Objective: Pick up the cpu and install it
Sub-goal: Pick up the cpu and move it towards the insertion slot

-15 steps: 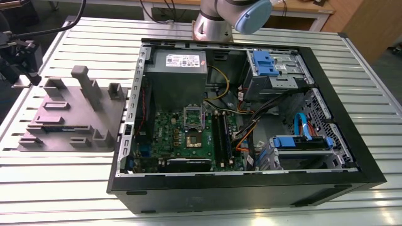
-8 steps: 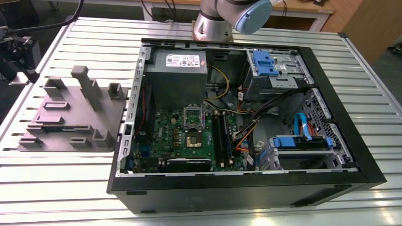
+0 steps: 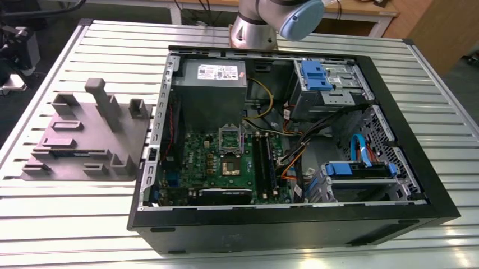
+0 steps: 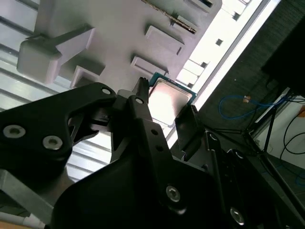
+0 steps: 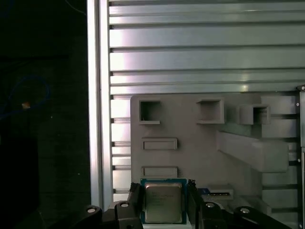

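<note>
Clearly the tool (image 5: 164,191) is clamped on the cpu (image 5: 163,202) at the grey tray (image 5: 200,143).

We can read no text in these pictures. In the exterior view, at the upper middle of the frame, a white label (image 3: 215,72) with dark print sits on top of the grey power supply box (image 3: 212,98); its words are too small to make out. In the first wrist view, the cpu (image 5: 163,202) carries faint engraved lines on its metal top, which we cannot read either.
</note>
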You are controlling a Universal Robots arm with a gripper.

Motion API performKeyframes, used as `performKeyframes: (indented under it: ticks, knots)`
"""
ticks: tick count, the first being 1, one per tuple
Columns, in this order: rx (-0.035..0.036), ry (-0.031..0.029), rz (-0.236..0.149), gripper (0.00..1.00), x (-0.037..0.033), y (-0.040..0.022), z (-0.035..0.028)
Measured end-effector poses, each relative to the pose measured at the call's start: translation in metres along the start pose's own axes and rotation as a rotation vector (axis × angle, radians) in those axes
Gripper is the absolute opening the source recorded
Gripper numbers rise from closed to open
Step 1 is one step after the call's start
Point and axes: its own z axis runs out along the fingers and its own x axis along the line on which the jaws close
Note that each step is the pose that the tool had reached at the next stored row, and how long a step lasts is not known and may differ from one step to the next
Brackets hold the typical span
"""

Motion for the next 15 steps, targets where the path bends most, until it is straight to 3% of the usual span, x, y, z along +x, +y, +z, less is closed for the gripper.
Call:
performKeyframes:
  ticks: [7,15]
  knots:
    - [-0.0001,0.0000,0.000,0.47,0.0001,0.0003,-0.0250]
    - [-0.0001,0.0000,0.000,0.47,0.0002,0.0004,-0.0418]
